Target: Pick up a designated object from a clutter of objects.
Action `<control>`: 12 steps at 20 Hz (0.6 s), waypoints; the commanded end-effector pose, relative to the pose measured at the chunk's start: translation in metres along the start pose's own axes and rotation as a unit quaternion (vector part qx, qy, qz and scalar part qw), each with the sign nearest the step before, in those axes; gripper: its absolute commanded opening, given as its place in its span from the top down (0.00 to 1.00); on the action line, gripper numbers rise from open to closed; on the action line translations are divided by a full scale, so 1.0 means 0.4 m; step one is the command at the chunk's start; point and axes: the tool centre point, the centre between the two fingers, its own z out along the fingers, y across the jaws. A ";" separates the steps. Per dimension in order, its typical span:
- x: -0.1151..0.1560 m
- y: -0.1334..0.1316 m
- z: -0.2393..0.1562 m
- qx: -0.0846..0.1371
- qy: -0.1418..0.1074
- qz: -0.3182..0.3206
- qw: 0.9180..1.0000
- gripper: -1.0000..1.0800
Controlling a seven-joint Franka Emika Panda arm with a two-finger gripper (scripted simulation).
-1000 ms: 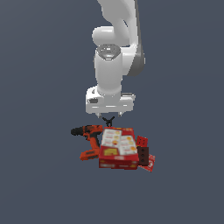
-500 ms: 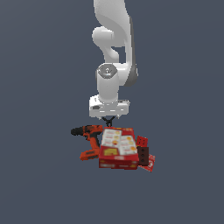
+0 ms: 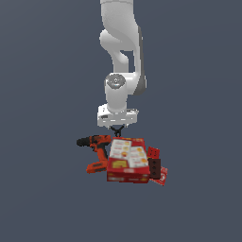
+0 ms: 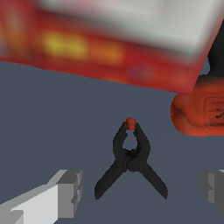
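One spring clamp (image 4: pixel 130 161) between the wide-open, empty gripper (image 4: pixel 144 189); one drill (image 4: pixel 199 107), one red box (image 4: pixel 113 41) beside.

Clamp (image 4: pixel 131 159) sits low centre of the wrist frame, between the two fingers (image 4: pixel 69 192), touching neither. Exterior view: gripper (image 3: pixel 117 126) hangs centre frame, just above the heap. Drill (image 3: pixel 97 150) left, box (image 3: pixel 126 159) centre, small pieces (image 3: pixel 156 165) at its right edge.

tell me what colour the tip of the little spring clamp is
Red-orange, on the black spring clamp; the wrist view shows it best.
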 end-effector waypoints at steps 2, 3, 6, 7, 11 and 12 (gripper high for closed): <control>-0.002 0.000 0.002 0.000 0.000 0.000 1.000 0.04; -0.002 0.000 0.003 0.000 0.000 0.000 1.000 0.04; -0.003 0.000 0.012 0.000 0.000 0.000 1.000 0.04; -0.003 0.000 0.017 0.000 0.000 0.000 1.000 0.04; -0.005 0.000 0.051 0.000 0.000 0.000 1.000 0.04; -0.005 0.000 0.062 0.000 0.000 0.000 1.000 0.04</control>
